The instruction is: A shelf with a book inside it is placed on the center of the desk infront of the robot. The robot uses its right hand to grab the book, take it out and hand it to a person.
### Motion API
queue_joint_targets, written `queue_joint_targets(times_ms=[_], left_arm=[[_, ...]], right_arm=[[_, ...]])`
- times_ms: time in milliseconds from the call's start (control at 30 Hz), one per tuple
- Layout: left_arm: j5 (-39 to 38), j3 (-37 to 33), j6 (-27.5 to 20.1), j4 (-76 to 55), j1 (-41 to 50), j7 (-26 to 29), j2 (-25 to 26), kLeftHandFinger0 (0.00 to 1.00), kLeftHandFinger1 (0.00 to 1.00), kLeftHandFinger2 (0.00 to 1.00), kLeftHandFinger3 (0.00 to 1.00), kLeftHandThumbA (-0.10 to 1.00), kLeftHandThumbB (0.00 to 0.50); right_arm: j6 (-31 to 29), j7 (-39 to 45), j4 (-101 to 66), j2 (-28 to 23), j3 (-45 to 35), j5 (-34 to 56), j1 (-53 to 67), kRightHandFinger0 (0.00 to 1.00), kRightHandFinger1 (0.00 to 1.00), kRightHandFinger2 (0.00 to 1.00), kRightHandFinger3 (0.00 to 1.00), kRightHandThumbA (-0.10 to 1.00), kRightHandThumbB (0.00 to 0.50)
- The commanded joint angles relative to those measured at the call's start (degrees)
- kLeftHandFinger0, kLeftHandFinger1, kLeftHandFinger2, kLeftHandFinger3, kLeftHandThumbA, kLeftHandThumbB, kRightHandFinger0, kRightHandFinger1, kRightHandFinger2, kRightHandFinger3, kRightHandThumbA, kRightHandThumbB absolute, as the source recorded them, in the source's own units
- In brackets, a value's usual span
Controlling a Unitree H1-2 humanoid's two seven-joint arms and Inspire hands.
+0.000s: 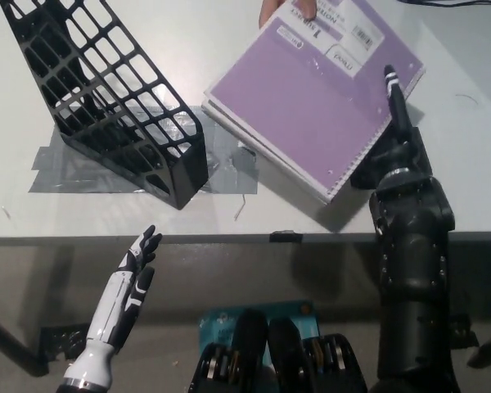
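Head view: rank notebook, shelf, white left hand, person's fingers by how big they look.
1. Purple notebook and black shelf: look alike, no ranking.
2. White left hand, resting low at left, nearer the camera, so unsure.
3. Person's fingers on the notebook's top edge, mostly out of frame.

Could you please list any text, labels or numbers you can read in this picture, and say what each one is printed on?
On the purple notebook, held by the right hand: a white cover label with dark print and what looks like a barcode, upside down in the head view and only partly readable: "1 subject", "notebook" and the brand "mead".
Black shelf, desk, left hand: no text visible.
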Motion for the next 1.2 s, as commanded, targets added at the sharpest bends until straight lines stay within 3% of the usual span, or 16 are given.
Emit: queue_joint_targets(times_ms=[0,100,167,333,400,433,467,500,533,567,600,667,800,933,1000,1167], left_arm=[[-0.6,0.3,-1.5,-1.2,-0.1,0.3,0.2,1.0,1.0,1.0,1.0,1.0,0.291],[-0.7,0.4,-1.5,-1.2,0.0,0.3,0.3,1.0,1.0,1.0,1.0,1.0,0.291],[-0.6,0.5,-1.1,-1.4,0.1,0.4,0.1,1.0,1.0,1.0,1.0,1.0,0.296],[-0.8,0.5,-0.9,-1.3,-0.2,0.2,0.3,1.0,1.0,1.0,1.0,1.0,0.299],[-0.8,0.5,-0.9,-1.4,-0.3,0.2,0.3,1.0,1.0,1.0,1.0,1.0,0.293],[-0.6,0.5,-0.9,-1.5,-0.3,0.3,0.2,1.0,1.0,1.0,1.0,1.0,0.291],[-0.5,0.5,-1.3,-1.3,-0.3,0.4,0.2,1.0,1.0,1.0,1.0,1.0,0.282],[-0.4,0.4,-1.7,-1.1,-0.3,0.5,0.2,1.0,1.0,1.0,1.0,1.0,0.28],[-0.2,0.4,-1.8,-1.1,-0.3,0.6,0.3,1.0,1.0,1.0,1.0,1.0,0.282],[-0.2,0.4,-1.8,-1.1,-0.3,0.6,0.3,1.0,1.0,1.0,1.0,1.0,0.282],[-0.5,0.4,-1.7,-1.1,-0.3,0.4,0.2,1.0,1.0,1.0,1.0,1.0,0.283],[-0.6,0.4,-1.5,-1.2,-0.4,0.4,0.2,1.0,1.0,1.0,1.0,1.0,0.288],[-0.8,0.5,-1.2,-1.2,-0.6,0.3,0.2,1.0,1.0,1.0,1.0,1.0,0.293],[-0.6,0.4,-0.8,-1.3,-0.9,0.2,0.2,1.0,1.0,1.0,1.0,1.0,0.297],[-0.5,0.5,-0.5,-1.4,-1.4,0.2,0.4,1.0,1.0,1.0,1.0,1.0,0.292],[-0.1,0.5,-0.4,-1.4,-2.2,0.0,0.8,1.0,1.0,1.0,1.0,1.0,0.293]], right_arm=[[-3.9,4.3,2.5,0.2,1.6,0.5,-1.3,0.0,0.23,0.59,1.0,-0.1,0.028],[-5.7,4.1,5.1,0.5,1.7,-0.1,-1.0,0.0,0.31,0.67,1.0,-0.1,0.043],[-6.6,5.0,7.2,0.4,1.7,-0.1,-1.0,0.0,0.32,0.69,1.0,-0.1,0.011],[-7.8,5.7,9.6,0.0,1.5,0.3,-1.5,0.0,0.34,0.69,1.0,-0.1,0.024],[-8.2,6.6,10.3,-0.4,2.0,-0.3,-1.6,0.0,0.33,0.67,1.0,-0.1,0.056],[-8.6,6.7,9.9,-0.6,2.8,-1.3,-1.3,0.03,0.4,0.73,0.87,-0.1,0.141],[-8.3,9.4,8.7,-0.7,3.7,-1.2,-0.5,0.52,0.95,1.0,1.0,0.35,0.428],[-7.9,12.7,7.4,-0.8,4.8,-0.9,0.4,0.91,1.0,1.0,1.0,0.31,0.369],[-7.4,15.9,6.2,-1.3,6.4,-1.0,1.3,1.0,1.0,1.0,1.0,0.45,0.366],[-7.3,16.6,5.9,-1.4,6.9,-1.0,1.5,1.0,1.0,1.0,1.0,0.45,0.366],[-6.8,19.8,4.4,-1.9,8.2,-0.3,2.3,1.0,1.0,1.0,1.0,0.47,0.469],[-6.7,22.6,2.5,-2.8,9.8,-0.3,2.8,1.0,1.0,1.0,1.0,0.49,0.499],[-6.3,23.5,-8.3,-5.0,15.6,-3.7,5.5,1.0,1.0,1.0,1.0,0.68,0.45],[-6.5,22.6,-17.7,-7.1,20.0,-6.8,7.9,1.0,1.0,1.0,1.0,0.78,0.44],[-5.3,20.5,-25.7,-8.8,23.1,-10.5,9.5,1.0,1.0,1.0,1.0,0.83,0.486],[-2.2,18.3,-40.5,-12.2,27.9,-14.6,14.2,1.0,1.0,1.0,1.0,0.87,0.44]])
